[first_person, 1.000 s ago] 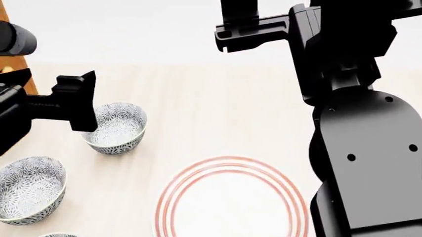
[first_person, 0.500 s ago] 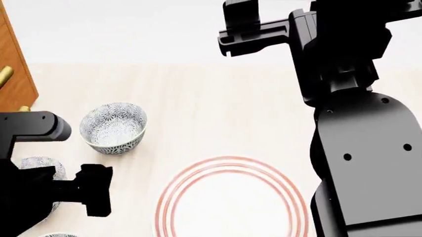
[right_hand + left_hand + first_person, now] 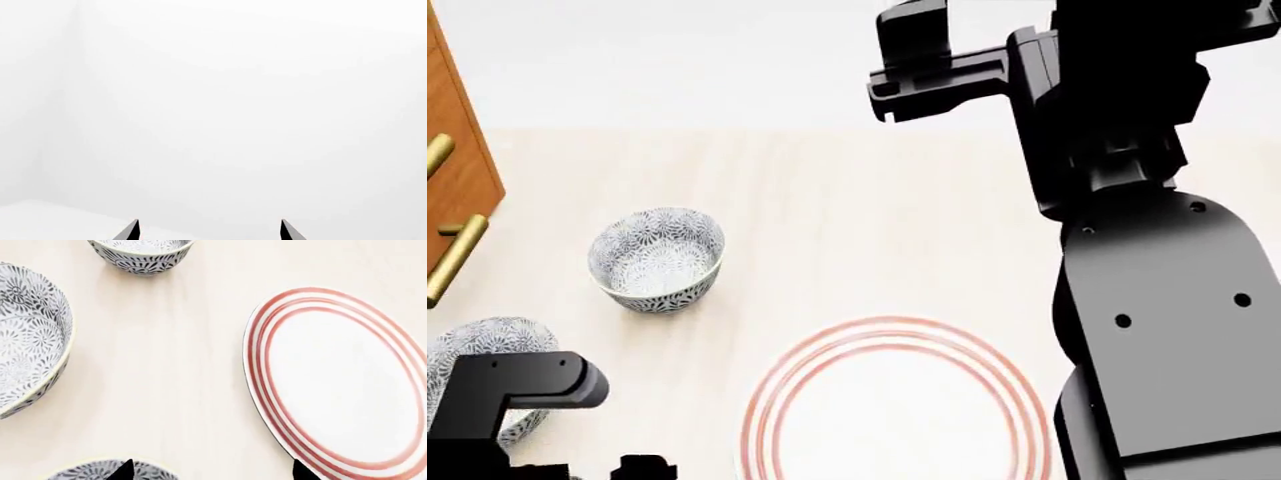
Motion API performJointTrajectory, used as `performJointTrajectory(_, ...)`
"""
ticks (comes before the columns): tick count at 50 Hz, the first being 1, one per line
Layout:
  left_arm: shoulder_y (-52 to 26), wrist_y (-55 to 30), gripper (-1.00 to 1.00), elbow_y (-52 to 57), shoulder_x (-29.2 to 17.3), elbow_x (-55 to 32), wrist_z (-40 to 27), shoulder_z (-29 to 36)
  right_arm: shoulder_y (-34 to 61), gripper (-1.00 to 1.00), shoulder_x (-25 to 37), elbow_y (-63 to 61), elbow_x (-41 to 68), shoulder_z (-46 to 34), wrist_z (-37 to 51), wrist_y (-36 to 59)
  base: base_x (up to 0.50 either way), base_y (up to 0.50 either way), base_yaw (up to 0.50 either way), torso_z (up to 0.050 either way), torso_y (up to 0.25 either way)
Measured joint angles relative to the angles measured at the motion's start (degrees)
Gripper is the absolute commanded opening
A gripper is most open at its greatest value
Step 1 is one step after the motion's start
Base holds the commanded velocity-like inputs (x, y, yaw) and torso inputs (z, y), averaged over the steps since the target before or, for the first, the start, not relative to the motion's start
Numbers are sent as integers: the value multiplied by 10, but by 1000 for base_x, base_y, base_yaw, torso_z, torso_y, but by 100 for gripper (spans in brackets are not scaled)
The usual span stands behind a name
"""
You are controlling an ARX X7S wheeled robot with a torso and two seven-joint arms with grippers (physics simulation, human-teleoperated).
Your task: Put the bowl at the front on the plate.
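Three grey-blue floral bowls stand left of the plate [image 3: 894, 400], a wide white plate with red rings [image 3: 340, 380]. In the left wrist view the front bowl [image 3: 93, 471] shows only as a rim sliver at the picture's edge. The middle bowl [image 3: 27, 335] and the far bowl [image 3: 141, 252] lie beyond it. My left gripper [image 3: 212, 473] is open and empty, one fingertip [image 3: 125, 472] over the front bowl's rim and the other beside the plate's edge. My left arm [image 3: 507, 395] hides the front bowl in the head view. My right gripper [image 3: 209, 232] is open, raised high, facing a white wall.
In the head view the far bowl [image 3: 657, 258] stands alone and the middle bowl [image 3: 474, 350] is half covered by my left arm. A wooden cabinet with brass handles [image 3: 454, 170] borders the pale tabletop at the left. My right arm [image 3: 1161, 300] fills the right side.
My left arm has pulled back from beside the far bowl toward the near edge, past the middle bowl. The right arm has barely shifted.
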Motion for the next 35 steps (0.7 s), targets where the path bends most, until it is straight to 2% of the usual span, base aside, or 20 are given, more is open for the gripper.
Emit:
performJointTrajectory(14, 67, 17, 100, 16, -4, 6, 8, 17, 2, 100, 4, 3, 2, -1, 2, 0, 0, 0, 0, 0, 0)
performJointTrajectory(35, 104, 33, 100, 14, -9, 4, 21, 33, 3, 100, 9, 6, 6, -1, 7, -5, 0, 0, 0, 0, 0)
